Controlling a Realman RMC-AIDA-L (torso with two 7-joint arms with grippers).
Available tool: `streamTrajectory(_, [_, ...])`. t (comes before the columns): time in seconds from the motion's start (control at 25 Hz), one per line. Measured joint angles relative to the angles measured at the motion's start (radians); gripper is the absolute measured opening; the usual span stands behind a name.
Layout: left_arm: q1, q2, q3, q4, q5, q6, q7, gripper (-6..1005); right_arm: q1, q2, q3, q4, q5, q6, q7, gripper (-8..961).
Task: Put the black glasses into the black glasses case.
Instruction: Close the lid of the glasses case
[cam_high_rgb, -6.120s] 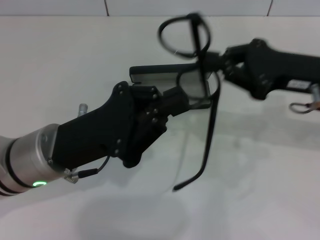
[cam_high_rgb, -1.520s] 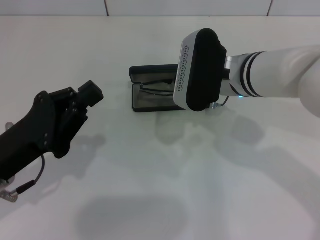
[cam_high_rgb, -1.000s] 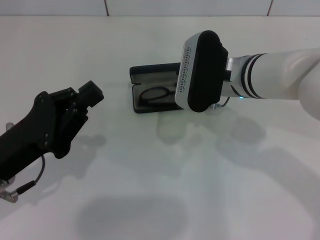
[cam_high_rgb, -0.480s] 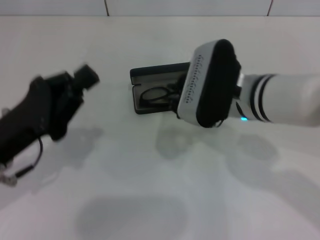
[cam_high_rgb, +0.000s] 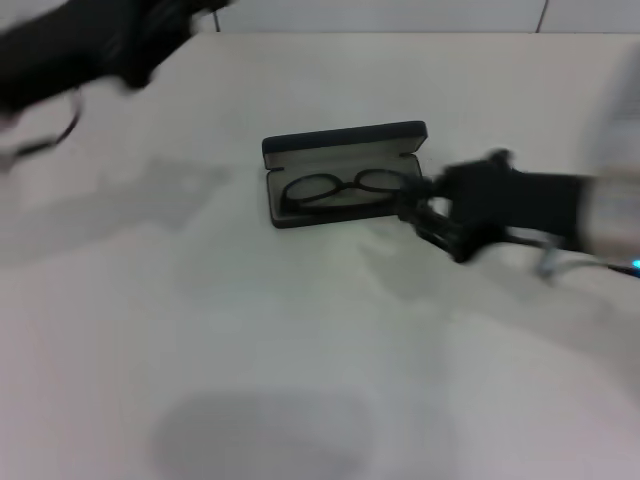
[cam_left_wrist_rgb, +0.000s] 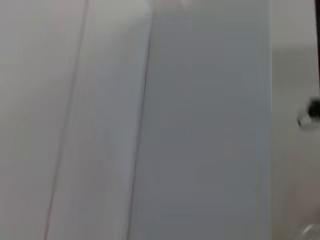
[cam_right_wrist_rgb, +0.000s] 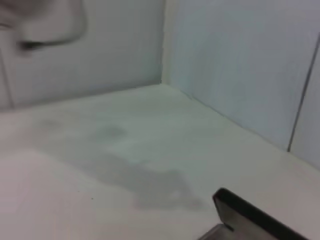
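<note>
The black glasses case (cam_high_rgb: 345, 172) lies open on the white table, its lid standing up at the far side. The black glasses (cam_high_rgb: 345, 187) lie inside it on the grey lining, lenses side by side. My right gripper (cam_high_rgb: 432, 207) hovers just off the case's right end, blurred by motion, apart from the glasses. My left gripper (cam_high_rgb: 150, 25) is high at the far left, well away from the case and also blurred. A corner of the case's lid (cam_right_wrist_rgb: 250, 214) shows in the right wrist view. The left wrist view holds mostly wall panels.
White table (cam_high_rgb: 300, 380) spreads all around the case, with a tiled wall (cam_high_rgb: 400, 12) behind it. A cable loop (cam_high_rgb: 50, 130) hangs under the left arm.
The right arm has drawn back to the right and turned, uncovering the case with the glasses lying in it. The left arm has swung toward the back, at the left.
</note>
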Motion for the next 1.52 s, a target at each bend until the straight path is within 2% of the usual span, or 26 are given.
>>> streamTrajectory(0.04, [-0.038, 0.008, 0.0, 0.013, 0.031, -0.043, -0.03, 55, -0.03, 0.007, 0.111, 0.031, 0.175, -0.143, -0.133, 228])
streamTrajectory(0.12, [-0.096, 0.015, 0.0, 0.041, 0.091, -0.136, -0.081, 55, -0.047, 0.009, 0.26, 0.129, 0.436, -0.364, -0.301, 228])
streamTrajectory(0.16, [-0.136, 0.015, 0.001, 0.061, 0.144, -0.212, -0.114, 73, -0.048, 0.007, 0.307, 0.17, 0.512, -0.432, -0.343, 228])
streamTrajectory(0.24, [-0.182, 0.003, 0.001, 0.09, 0.227, -0.323, -0.16, 110, -0.057, 0.003, 0.42, 0.258, 0.665, -0.566, -0.409, 229])
streamTrajectory(0.32, [-0.245, -0.029, 0.0, 0.118, 0.376, -0.487, -0.237, 147, -0.076, 0.002, 0.493, 0.294, 0.729, -0.636, -0.419, 229])
streamTrajectory(0.36, [-0.262, -0.04, 0.001, 0.12, 0.418, -0.521, -0.256, 165, -0.088, 0.002, 0.513, 0.304, 0.729, -0.655, -0.424, 229])
streamTrajectory(0.56, [-0.345, -0.128, 0.001, 0.123, 0.753, -0.721, -0.411, 223, -0.128, 0.002, 0.565, 0.359, 0.684, -0.686, -0.455, 230])
streamTrajectory(0.68, [-0.351, -0.152, 0.001, 0.124, 0.836, -0.753, -0.451, 221, -0.122, 0.002, 0.584, 0.409, 0.663, -0.686, -0.463, 230])
streamTrajectory(1.16, [-0.319, -0.157, 0.001, 0.121, 0.854, -0.752, -0.478, 221, -0.057, -0.001, 0.601, 0.523, 0.624, -0.663, -0.481, 232])
streamTrajectory(1.52, [-0.309, -0.162, 0.001, 0.099, 0.867, -0.766, -0.479, 224, -0.052, -0.001, 0.609, 0.546, 0.613, -0.663, -0.481, 234])
